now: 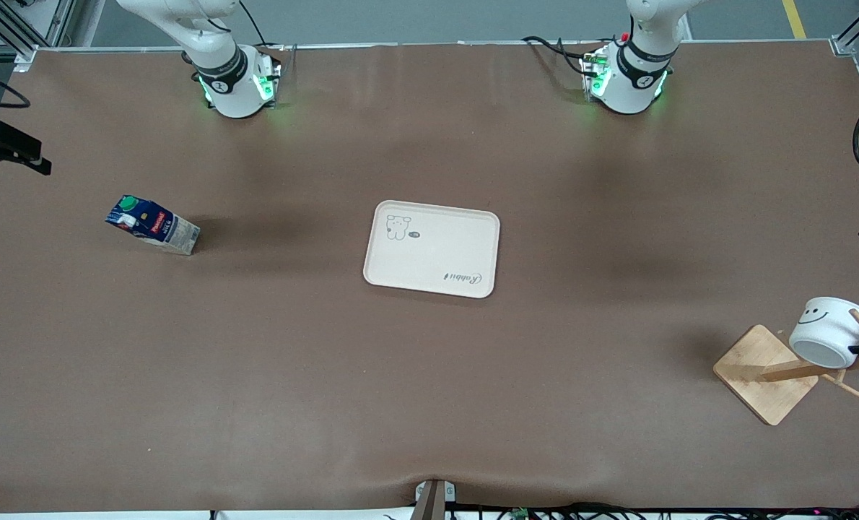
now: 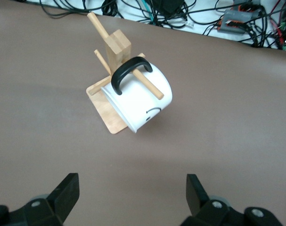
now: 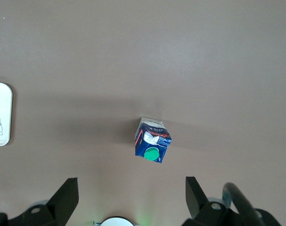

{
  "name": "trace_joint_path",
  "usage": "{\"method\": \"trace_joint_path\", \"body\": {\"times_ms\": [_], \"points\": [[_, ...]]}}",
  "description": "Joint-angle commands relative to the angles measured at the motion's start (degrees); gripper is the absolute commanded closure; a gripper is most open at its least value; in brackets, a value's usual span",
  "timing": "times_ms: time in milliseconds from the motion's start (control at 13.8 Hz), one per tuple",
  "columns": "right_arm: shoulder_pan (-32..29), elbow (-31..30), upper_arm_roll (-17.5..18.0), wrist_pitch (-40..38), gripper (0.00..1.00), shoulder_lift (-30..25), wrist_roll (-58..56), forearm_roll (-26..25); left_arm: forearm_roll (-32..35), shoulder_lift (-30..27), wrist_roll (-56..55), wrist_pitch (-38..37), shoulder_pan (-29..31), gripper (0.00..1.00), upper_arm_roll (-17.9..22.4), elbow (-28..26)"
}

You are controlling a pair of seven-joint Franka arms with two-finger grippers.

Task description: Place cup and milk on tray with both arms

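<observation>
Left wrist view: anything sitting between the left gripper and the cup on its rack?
Nothing. The left wrist view shows only bare brown table between the open left gripper and the cup, which hangs by its handle on the wooden rack.

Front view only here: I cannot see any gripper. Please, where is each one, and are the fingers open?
Observer: The left gripper is over bare table, facing the cup, fingers open.
Operator: How does the cup sit?
Observer: It hangs by its handle on a peg of the wooden rack, tilted.
Operator: And the right one?
Observer: The right gripper is high over the milk, fingers open; the tray shows at the picture's edge.
</observation>
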Motion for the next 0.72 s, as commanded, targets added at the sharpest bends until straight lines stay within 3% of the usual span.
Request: {"method": "trace_joint_path", "body": {"times_ms": [0, 507, 652], "points": [[-0.85, 0.42, 0.52, -0.09, 0.0, 0.66, -0.37, 0.83, -6.76, 0.51, 10.91, 4.39, 2.54, 0.0, -0.32, -2.95], [-1.46, 0.6, 0.44, 1.58, 0.0, 3.56, -0.28, 2.94, -28.98, 11.33, 41.24, 7.12, 6.85, 0.0, -0.32, -2.43], [-1.46, 0.6, 0.44, 1.49, 0.0, 3.56, -0.28, 3.03, -31.12, 13.0, 44.87, 9.04, 6.76, 0.0, -0.41, -2.08]]}}
